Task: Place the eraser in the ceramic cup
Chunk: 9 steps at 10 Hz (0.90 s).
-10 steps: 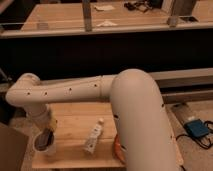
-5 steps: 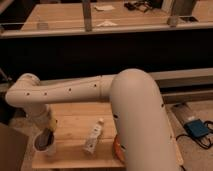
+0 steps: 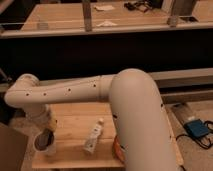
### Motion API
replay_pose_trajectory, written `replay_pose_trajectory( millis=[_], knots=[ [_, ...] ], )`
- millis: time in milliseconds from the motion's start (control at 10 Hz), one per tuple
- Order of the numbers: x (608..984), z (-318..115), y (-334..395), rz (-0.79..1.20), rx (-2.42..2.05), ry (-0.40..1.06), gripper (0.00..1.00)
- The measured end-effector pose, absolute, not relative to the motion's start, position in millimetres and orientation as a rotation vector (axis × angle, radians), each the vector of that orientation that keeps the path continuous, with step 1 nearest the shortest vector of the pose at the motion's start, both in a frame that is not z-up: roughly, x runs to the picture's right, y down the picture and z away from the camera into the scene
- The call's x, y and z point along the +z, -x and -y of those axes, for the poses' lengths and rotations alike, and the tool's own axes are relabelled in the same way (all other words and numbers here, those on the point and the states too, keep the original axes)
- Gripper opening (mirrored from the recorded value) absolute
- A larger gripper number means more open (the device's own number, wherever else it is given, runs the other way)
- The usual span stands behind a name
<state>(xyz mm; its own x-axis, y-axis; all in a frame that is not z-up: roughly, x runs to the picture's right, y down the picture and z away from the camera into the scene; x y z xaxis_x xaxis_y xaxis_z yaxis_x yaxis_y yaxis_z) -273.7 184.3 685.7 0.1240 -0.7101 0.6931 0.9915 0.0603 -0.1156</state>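
On wooden table (image 3: 75, 152): my gripper (image 3: 46, 134), grip state unreadable, over upright ceramic cup (image 3: 45, 145); white tube (image 3: 93, 136) lying alongside; orange bowl (image 3: 117, 148) behind my arm.

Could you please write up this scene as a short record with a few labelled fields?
surface: wooden table
cup: near the table's front left corner, upright
end effector: directly over the cup, at its rim
tube: white, lying mid-table, right of the cup
bowl: orange, only an edge showing behind the arm
arm: white, crossing the view from right to left
eraser: not visible
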Motion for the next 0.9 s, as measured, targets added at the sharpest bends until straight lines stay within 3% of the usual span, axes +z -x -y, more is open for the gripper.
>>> replay_pose_trajectory(
  millis=[200,700,900],
  knots=[
    [686.0,-184.4,274.0,0.528,-1.384,0.664,0.09],
    [686.5,-184.5,275.0,0.523,-1.389,0.662,0.15],
    [686.6,-184.5,275.5,0.521,-1.39,0.662,0.09]
  ],
)
